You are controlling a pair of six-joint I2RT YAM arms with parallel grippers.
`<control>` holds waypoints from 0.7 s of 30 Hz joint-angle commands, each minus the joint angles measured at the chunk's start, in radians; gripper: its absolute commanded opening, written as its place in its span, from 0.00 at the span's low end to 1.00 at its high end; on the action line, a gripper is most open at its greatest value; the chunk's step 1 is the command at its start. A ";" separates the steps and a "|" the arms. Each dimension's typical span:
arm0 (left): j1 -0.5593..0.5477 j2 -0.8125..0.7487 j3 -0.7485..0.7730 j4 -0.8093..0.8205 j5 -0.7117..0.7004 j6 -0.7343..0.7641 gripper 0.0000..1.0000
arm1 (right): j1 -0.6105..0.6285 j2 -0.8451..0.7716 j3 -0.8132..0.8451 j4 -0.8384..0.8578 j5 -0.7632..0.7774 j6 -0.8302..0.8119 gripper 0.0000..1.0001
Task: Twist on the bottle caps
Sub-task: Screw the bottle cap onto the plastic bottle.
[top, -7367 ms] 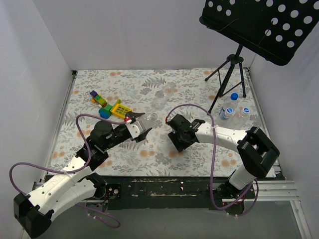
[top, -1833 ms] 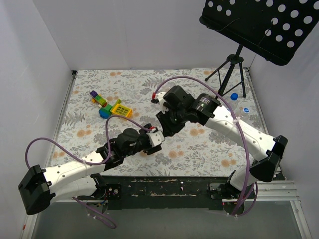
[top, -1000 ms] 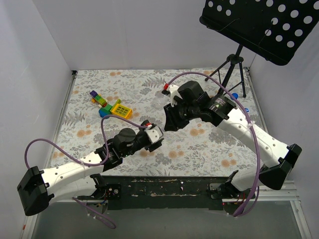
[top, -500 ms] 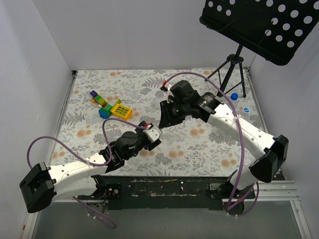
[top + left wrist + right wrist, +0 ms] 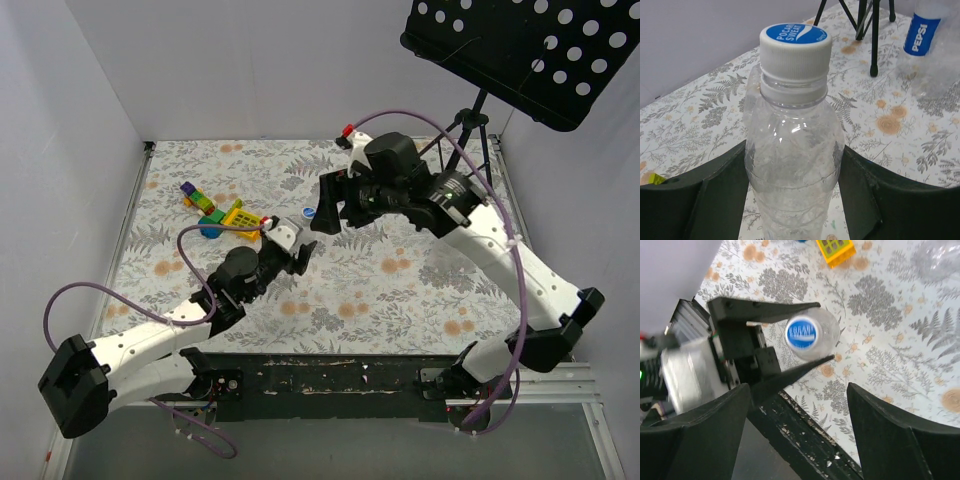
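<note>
The left gripper (image 5: 792,146) is closed around the body of a small clear plastic bottle (image 5: 790,125), one dark finger pressed to each side. It holds the bottle upright over the floral-patterned table (image 5: 400,290), well to the left of the black tripod stand (image 5: 462,150) and nearer the arm bases than the tripod is. A round white screw cap with a blue printed top (image 5: 795,45) sits level on the bottle's neck. The right gripper (image 5: 799,390) hangs above this cap, on the tripod's side of the bottle in the top view. Its jaws are spread wide with nothing between them and clear of the cap. A second clear bottle with a blue-and-white label (image 5: 925,35) lies just to the right of the tripod's legs in the left wrist view. The colourful toy blocks (image 5: 222,212) lie farther left of the tripod than the held bottle.
</note>
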 commanded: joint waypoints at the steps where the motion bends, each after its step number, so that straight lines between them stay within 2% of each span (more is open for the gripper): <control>1: 0.116 -0.034 0.061 -0.034 0.245 -0.128 0.00 | -0.014 -0.107 0.054 -0.022 -0.025 -0.155 0.87; 7: 0.212 -0.026 0.104 -0.086 0.717 -0.154 0.00 | -0.018 -0.222 -0.009 0.009 -0.097 -0.419 0.83; 12: 0.223 0.023 0.162 -0.135 1.055 -0.188 0.00 | -0.018 -0.244 0.005 -0.058 -0.212 -0.649 0.80; 17: 0.224 0.063 0.177 -0.079 1.242 -0.272 0.01 | -0.018 -0.203 0.045 -0.184 -0.293 -0.827 0.76; 21: 0.226 0.090 0.193 -0.079 1.298 -0.294 0.02 | -0.018 -0.196 0.043 -0.215 -0.373 -0.893 0.70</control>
